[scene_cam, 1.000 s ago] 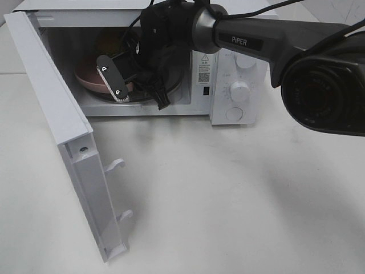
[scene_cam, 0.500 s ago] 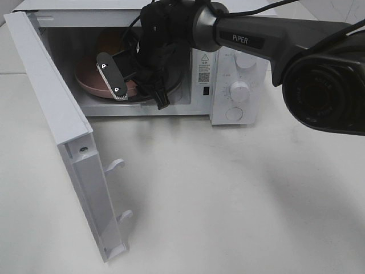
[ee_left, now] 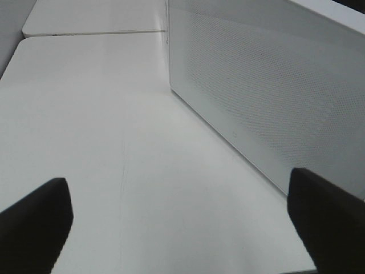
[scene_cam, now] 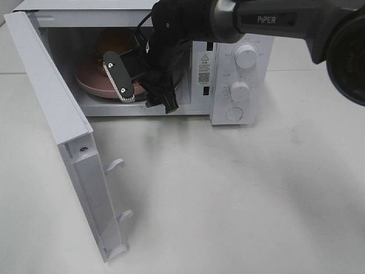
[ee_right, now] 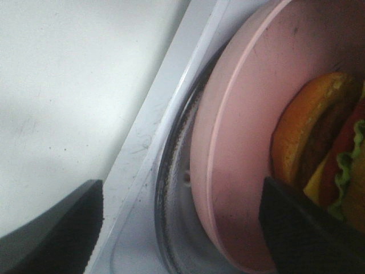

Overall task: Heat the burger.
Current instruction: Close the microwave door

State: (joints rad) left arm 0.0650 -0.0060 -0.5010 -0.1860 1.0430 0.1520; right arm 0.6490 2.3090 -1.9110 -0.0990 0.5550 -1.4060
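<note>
Right gripper (scene_cam: 148,101) is spread wide at the open microwave (scene_cam: 239,63), gripping nothing. The pink plate (ee_right: 239,142) rim lies between its fingers, with the burger (ee_right: 319,142) beside one fingertip. Left gripper (ee_left: 177,188) is wide and empty.

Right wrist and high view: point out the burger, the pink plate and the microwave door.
burger (ee_right: 302,128), right wrist view, on the brown bun.
pink plate (ee_right: 242,165), right wrist view, on bare surface inside the rim.
microwave door (scene_cam: 94,194), exterior high view, on the white panel beside the latch hooks.
</note>
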